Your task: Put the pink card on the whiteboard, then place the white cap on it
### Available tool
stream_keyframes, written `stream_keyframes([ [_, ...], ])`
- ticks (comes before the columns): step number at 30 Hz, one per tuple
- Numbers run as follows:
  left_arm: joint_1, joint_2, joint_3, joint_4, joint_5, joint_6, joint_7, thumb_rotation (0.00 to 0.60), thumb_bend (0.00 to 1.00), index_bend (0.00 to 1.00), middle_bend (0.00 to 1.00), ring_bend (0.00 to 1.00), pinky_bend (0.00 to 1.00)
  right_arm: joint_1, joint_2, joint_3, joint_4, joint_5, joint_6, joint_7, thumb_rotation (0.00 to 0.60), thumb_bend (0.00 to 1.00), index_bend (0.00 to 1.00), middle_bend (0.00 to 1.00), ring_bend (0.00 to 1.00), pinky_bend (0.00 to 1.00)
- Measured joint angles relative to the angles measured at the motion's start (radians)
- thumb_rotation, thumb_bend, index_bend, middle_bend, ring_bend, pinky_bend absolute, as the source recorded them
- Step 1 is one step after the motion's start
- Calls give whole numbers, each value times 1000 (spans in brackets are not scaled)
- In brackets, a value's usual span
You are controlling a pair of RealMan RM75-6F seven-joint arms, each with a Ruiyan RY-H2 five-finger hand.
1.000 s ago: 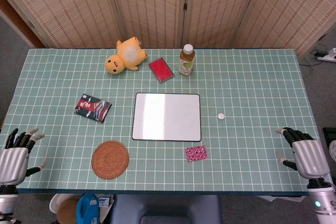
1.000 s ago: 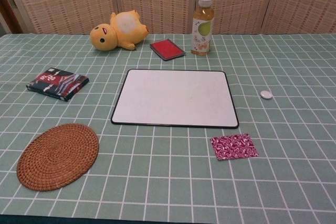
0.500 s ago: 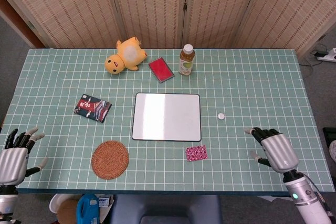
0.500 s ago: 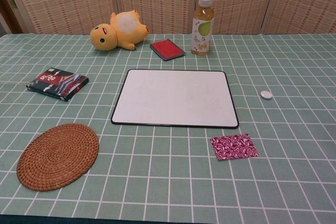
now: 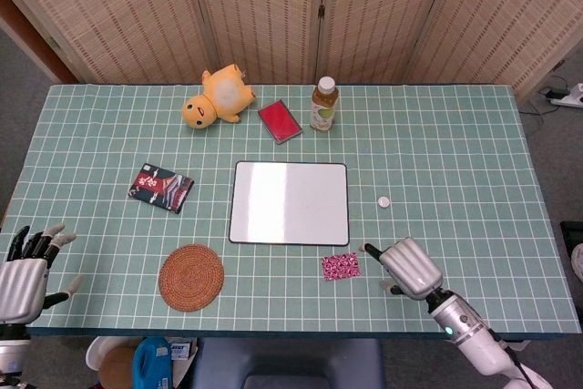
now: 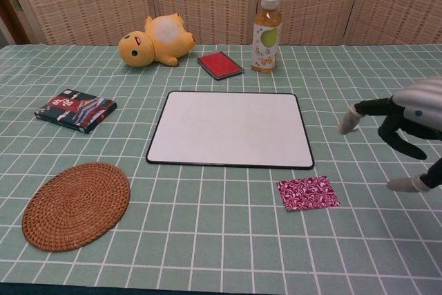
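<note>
The pink patterned card (image 5: 340, 266) (image 6: 308, 193) lies flat on the tablecloth just below the whiteboard's right corner. The whiteboard (image 5: 289, 202) (image 6: 230, 129) is bare, in the middle of the table. The small white cap (image 5: 383, 201) sits to the right of the board; in the chest view my right hand hides it. My right hand (image 5: 407, 268) (image 6: 404, 129) hovers just right of the card, fingers spread and holding nothing. My left hand (image 5: 25, 277) stays at the table's near left edge, fingers apart and empty.
A woven round coaster (image 5: 191, 277) lies at the front left. A dark patterned box (image 5: 161, 188) is left of the board. At the back stand a yellow plush toy (image 5: 217, 97), a red case (image 5: 279, 120) and a drink bottle (image 5: 323, 103).
My right hand has swept left from the table's right edge to just beside the pink card. The left hand and all objects have stayed put.
</note>
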Motion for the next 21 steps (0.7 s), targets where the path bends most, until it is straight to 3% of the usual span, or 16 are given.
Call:
stream_keyframes([
  [12, 5, -6, 3, 9, -2, 1, -5, 600, 220, 243, 169, 170, 46, 95, -148, 27, 76, 152, -133, -126, 600, 124, 270, 833, 991, 1000],
  [21, 6, -6, 4, 15, -6, -4, -8, 600, 220, 243, 169, 170, 46, 147, -207, 35, 115, 255, -184, -192, 600, 124, 270, 833, 991, 1000],
])
